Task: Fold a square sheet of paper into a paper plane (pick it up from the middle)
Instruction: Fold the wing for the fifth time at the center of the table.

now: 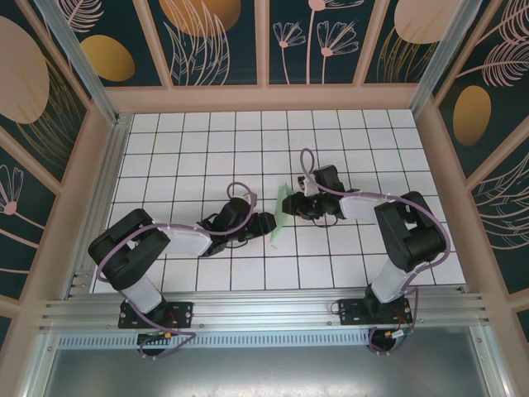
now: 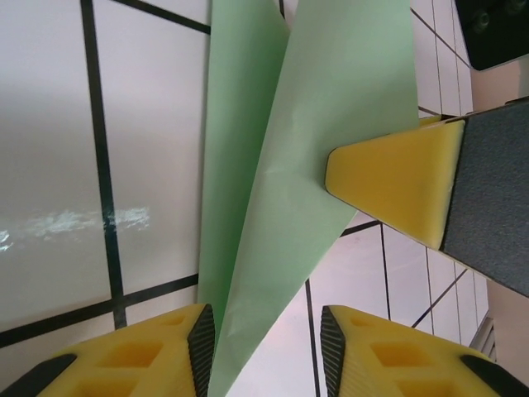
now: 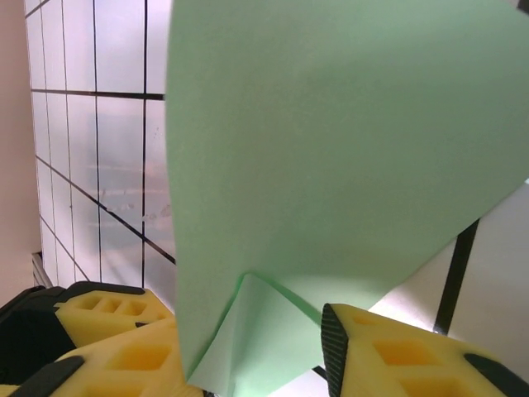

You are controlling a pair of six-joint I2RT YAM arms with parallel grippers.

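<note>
White tiled table (image 1: pixel 165 157) with black grid lines, walled by patterned panels (image 1: pixel 223 41) on three sides. Bolted at the table's near edge: left arm (image 1: pixel 140 248) and right arm (image 1: pixel 405 231), both bent inward toward the table's middle. Over the table's middle: green paper (image 1: pixel 281 211), partly folded, seen from above as a slim strip standing on edge. In the left wrist view, paper (image 2: pixel 331 99) in two overlapping layers with a sharp diagonal edge. In the right wrist view, paper (image 3: pixel 331 124) as a broad face with a small folded corner at the bottom. Just left of the table's middle: left gripper (image 2: pixel 266 322), jaws apart, bare tile visible in the gap, paper's lower edge passing between, not clamped. Just right of the table's middle: right gripper (image 3: pixel 248 322), yellow fingers either side of the folded corner. Squeezing or merely bracketing it: cannot tell. One right finger (image 2: pixel 388 182), tip against the paper's face.
</note>
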